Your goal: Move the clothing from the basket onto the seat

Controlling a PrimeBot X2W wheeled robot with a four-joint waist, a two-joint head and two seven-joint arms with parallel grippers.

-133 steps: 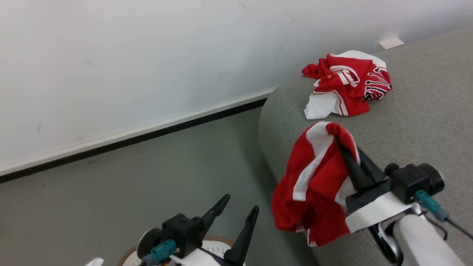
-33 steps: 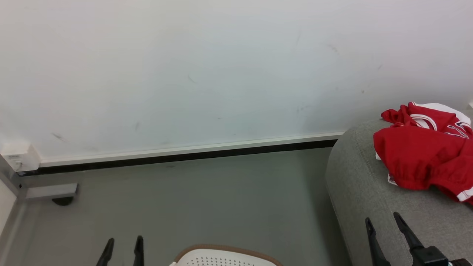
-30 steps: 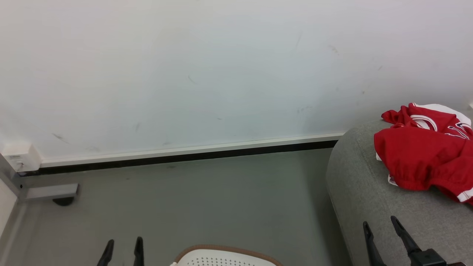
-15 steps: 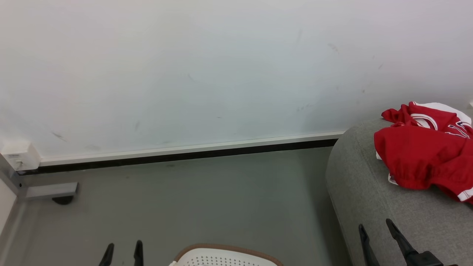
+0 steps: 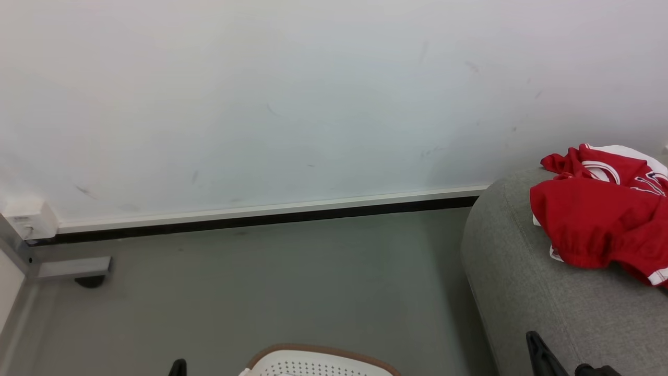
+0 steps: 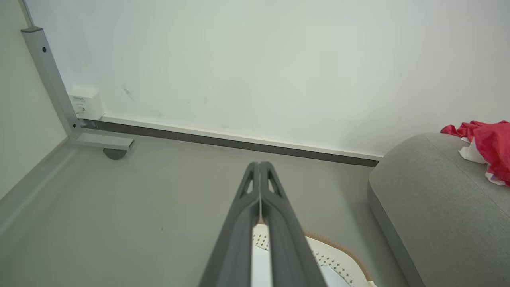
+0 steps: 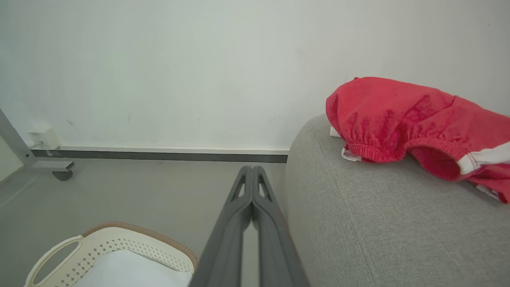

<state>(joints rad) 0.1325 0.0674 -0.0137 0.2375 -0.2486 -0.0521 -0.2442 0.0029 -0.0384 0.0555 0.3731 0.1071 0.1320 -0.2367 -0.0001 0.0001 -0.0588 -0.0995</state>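
Two pieces of red clothing (image 5: 595,219) with white bands lie heaped on the left end of the grey seat (image 5: 522,292), the nearer piece covering part of the lettered one. The heap also shows in the right wrist view as clothing (image 7: 398,115) on the seat (image 7: 378,231). The white basket (image 5: 313,360) with its brown rim stands on the floor left of the seat; only white lining (image 7: 127,271) shows inside. My left gripper (image 6: 259,164) is shut and empty above the basket (image 6: 330,259). My right gripper (image 7: 252,168) is shut and empty beside the seat's end.
A white wall with a dark skirting strip runs behind. At the left, a grey metal frame leg (image 5: 73,269) on a castor and a small wall box (image 5: 28,219) stand by the floor. Bare grey floor (image 5: 261,282) lies between the basket and the wall.
The right gripper has let go of the red garment, which now lies on the seat. The camera has turned left. In the last half second both grippers shut and sank lower in the head view.
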